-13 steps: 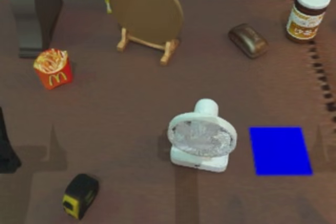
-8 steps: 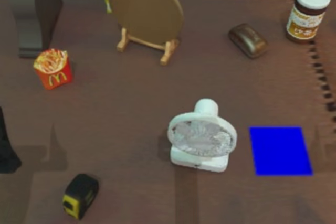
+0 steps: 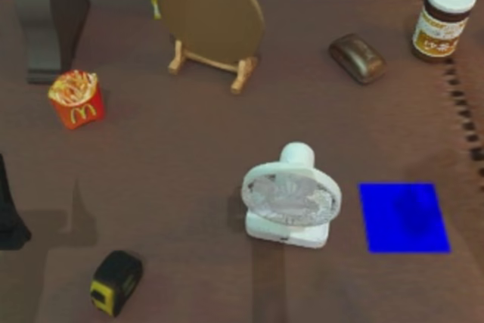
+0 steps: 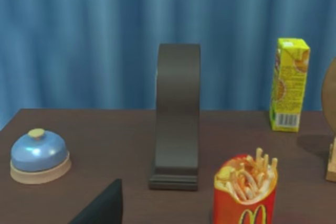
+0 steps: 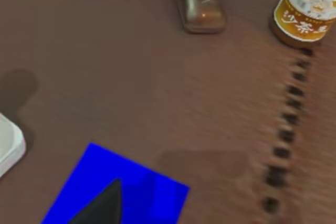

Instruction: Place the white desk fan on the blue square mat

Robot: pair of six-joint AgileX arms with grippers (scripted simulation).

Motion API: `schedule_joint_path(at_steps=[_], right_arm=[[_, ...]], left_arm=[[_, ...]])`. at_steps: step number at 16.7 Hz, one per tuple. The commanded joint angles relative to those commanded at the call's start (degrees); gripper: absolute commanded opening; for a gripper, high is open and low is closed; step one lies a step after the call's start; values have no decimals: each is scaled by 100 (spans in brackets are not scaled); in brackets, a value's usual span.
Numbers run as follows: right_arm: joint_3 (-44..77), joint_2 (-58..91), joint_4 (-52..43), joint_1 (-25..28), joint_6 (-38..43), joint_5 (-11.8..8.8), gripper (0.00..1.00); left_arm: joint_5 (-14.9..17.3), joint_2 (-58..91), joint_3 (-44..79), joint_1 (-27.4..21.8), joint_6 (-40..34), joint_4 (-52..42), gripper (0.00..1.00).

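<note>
In the lower middle of the top view, the white desk fan [image 3: 291, 200] stands on the brown worktop [image 3: 166, 156], its round grille facing up toward the camera and its white base on the wood. The blue square mat [image 3: 403, 216] lies flat just to its right, close to the fan but not touching it, with a faint shadow over its surface. The fan is not on the mat.

At the left edge of the top view a dark part of the left arm [image 3: 7, 213] shows, well apart from the fan. The left tool [image 4: 105, 208] appears only as a dark tip at the lower edge of its wrist view, and whether it is released or clenched cannot be told. The right tool [image 5: 102, 205] likewise shows only a dark tip, hanging over the mat in its wrist view; its state cannot be told either.

In the upper part of the top view stand a round brown disc [image 3: 210, 19] on a wooden stand, a dark arched block [image 3: 47, 17], a red fries carton [image 3: 76, 98], a brown oblong object [image 3: 357, 57] and a jar [image 3: 443, 19]. A black-and-yellow tape measure [image 3: 116, 281] lies at lower left. The left wrist view also shows a blue bell [image 4: 39, 156] and a yellow juice carton [image 4: 289, 84].
</note>
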Motion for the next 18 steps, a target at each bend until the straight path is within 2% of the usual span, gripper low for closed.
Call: schedule_joint_path(at_steps=[10,14,18], right_arm=[[5789,5850,-3852,2095,-1526,-22,100],[7187,7360,-4981,2653,-1947,-18,100],[7761,7981,-5513,2902,-2132,-13,100]], left_arm=[[0,0,0,0,0,0,100],[0,0,0,0,0,0,100],[0,0,0,0,0,0,100]])
